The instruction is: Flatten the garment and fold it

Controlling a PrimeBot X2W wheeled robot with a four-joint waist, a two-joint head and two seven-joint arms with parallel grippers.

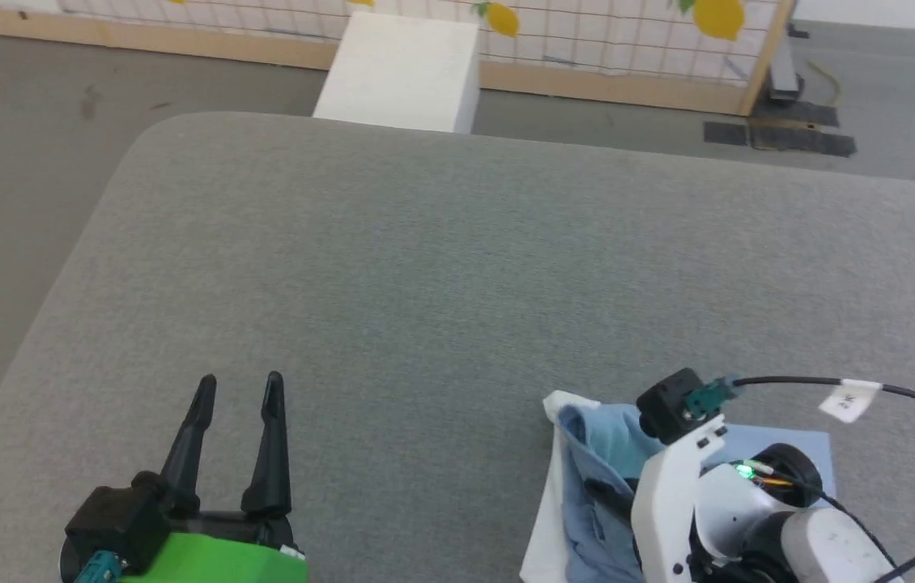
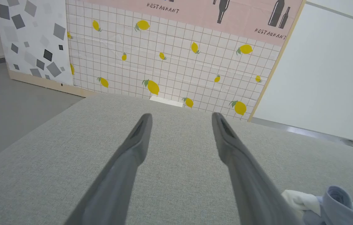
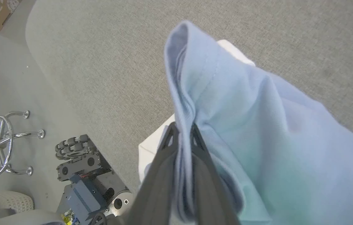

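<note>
- Left gripper (image 1: 240, 380), jaws spread wide and holding nothing, hovers well above the grey padded table (image 1: 425, 283). Bare cloth-covered surface lies ahead of its fingertips and on both sides.
- Off to that gripper's right, near the table's front edge, the shirt (image 1: 599, 449) sits partly folded. Pale blue cloth is rucked over a white layer that pokes out on the side facing the left gripper.
- Right gripper (image 3: 182, 126), fingers pressed together, pinches a raised fold of the blue cloth. The fold stands up beyond its fingertips and the rest drapes away to one side.
- The step in hand looks like folding: the right gripper is laying a fold over on the partly folded shirt.
- The next move probably calls for the right gripper to let go of the pinched fold and draw back.
</note>
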